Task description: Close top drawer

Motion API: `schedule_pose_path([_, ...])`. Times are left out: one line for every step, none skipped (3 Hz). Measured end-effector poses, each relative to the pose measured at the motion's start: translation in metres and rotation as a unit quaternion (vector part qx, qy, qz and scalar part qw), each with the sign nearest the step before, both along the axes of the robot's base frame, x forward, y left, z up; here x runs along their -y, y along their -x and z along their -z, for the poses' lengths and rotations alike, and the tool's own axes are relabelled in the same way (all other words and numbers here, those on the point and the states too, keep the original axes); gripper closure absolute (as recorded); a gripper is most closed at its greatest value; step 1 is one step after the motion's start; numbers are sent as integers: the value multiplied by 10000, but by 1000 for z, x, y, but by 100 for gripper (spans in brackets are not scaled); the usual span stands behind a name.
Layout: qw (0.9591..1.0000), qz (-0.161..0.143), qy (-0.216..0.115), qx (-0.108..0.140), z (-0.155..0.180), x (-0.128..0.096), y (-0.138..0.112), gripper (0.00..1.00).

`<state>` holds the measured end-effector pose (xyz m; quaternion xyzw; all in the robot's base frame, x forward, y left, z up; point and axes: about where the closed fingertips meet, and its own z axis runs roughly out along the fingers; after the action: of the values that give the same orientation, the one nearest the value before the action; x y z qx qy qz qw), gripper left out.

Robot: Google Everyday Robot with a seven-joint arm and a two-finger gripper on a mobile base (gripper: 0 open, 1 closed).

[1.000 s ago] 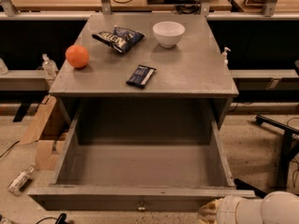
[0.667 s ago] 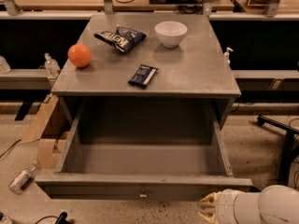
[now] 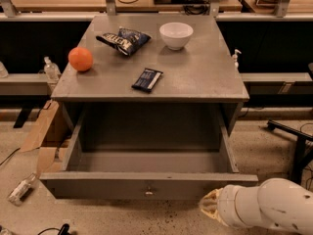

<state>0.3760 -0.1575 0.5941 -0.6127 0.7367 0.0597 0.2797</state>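
The top drawer point(image 3: 146, 185) is a wide, deep grey metal drawer, pulled partly out of the grey cabinet point(image 3: 195, 77). Its inside is empty. Its flat front panel has one small central knob point(image 3: 148, 192). My white arm point(image 3: 264, 207) comes in from the lower right. My gripper point(image 3: 208, 207) is at the arm's left end, just in front of the right part of the drawer's front panel and near its bottom edge.
On the cabinet top lie an orange point(image 3: 80, 58), a dark chip bag point(image 3: 123, 39), a white bowl point(image 3: 176, 35) and a dark snack bar point(image 3: 147, 79). Cardboard point(image 3: 41, 133) and a bottle point(image 3: 20, 190) lie on the floor at left. A black chair base point(image 3: 293, 136) stands at right.
The drawer has moved partway in, so its front sits higher in the picture. My arm reaches further left along the drawer front. The drawer stays open.
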Motion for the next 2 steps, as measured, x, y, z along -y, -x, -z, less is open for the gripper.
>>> schedule_pose_path([9998, -178, 19, 40, 5, -19, -31, 100])
schedule_pose_path([9998, -178, 19, 40, 5, -19, -30, 100])
